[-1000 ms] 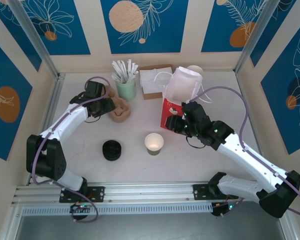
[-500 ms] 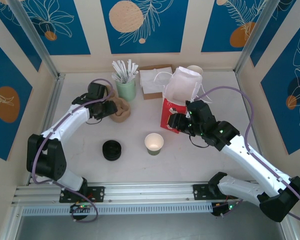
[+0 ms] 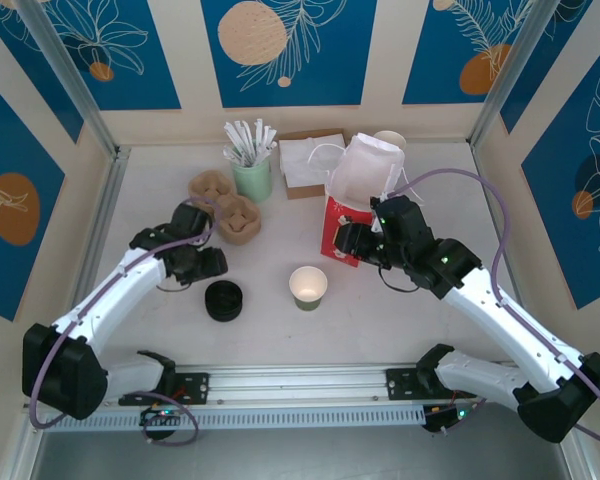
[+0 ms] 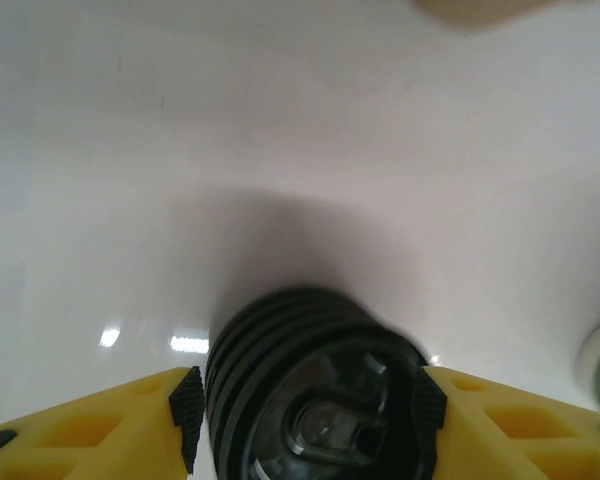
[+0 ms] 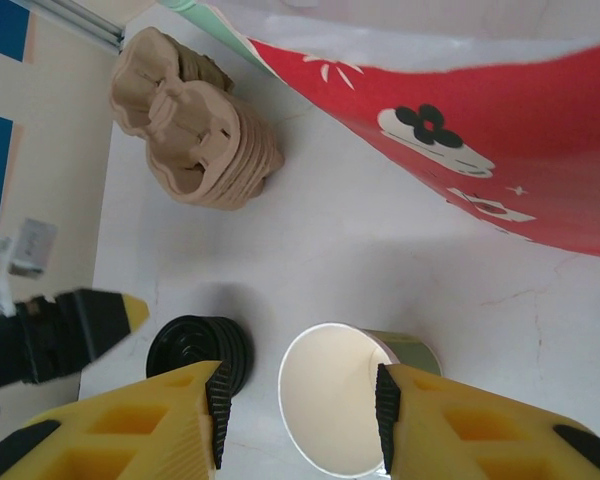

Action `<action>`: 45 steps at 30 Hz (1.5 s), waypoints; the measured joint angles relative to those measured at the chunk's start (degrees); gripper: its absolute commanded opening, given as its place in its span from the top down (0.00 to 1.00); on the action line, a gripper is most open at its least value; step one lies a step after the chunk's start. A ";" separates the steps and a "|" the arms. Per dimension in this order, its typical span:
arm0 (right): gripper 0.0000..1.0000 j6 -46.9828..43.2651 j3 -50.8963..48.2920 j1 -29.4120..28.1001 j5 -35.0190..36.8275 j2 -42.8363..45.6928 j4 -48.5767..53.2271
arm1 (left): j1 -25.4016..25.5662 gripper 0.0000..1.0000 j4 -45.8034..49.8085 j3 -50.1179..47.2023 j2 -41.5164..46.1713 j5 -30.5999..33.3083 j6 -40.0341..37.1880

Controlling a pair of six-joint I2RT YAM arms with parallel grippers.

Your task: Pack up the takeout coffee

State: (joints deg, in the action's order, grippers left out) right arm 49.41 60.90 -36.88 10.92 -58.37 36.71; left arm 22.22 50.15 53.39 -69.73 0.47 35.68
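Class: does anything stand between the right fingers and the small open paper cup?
Nothing visible does. The small open paper cup lies framed between the right fingers, the black lid stack apart beside it.

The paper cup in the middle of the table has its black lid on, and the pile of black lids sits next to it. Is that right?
Not quite. The cup has no lid on: the right wrist view looks straight into its open, pale inside. The pile of black lids does sit next to it.
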 measured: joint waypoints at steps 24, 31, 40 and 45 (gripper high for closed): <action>0.55 -0.55 0.66 0.17 -0.66 -1.11 0.02 | 3.96 0.70 4.68 -6.29 1.97 0.24 1.27; 0.55 -0.55 0.66 0.37 -0.68 -1.11 0.02 | 3.96 0.78 4.76 -6.21 1.70 0.81 1.09; 0.55 -0.52 0.66 0.55 -0.68 -1.11 0.02 | 3.96 0.85 4.74 -5.57 1.68 1.33 0.37; 0.55 -0.55 0.70 0.55 -2.05 -1.09 -0.09 | 3.96 0.85 4.79 -3.74 1.40 1.33 0.37</action>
State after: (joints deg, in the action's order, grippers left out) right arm 48.86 61.60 -36.34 8.86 -59.46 36.62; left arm 26.17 54.94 49.65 -68.34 1.80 36.05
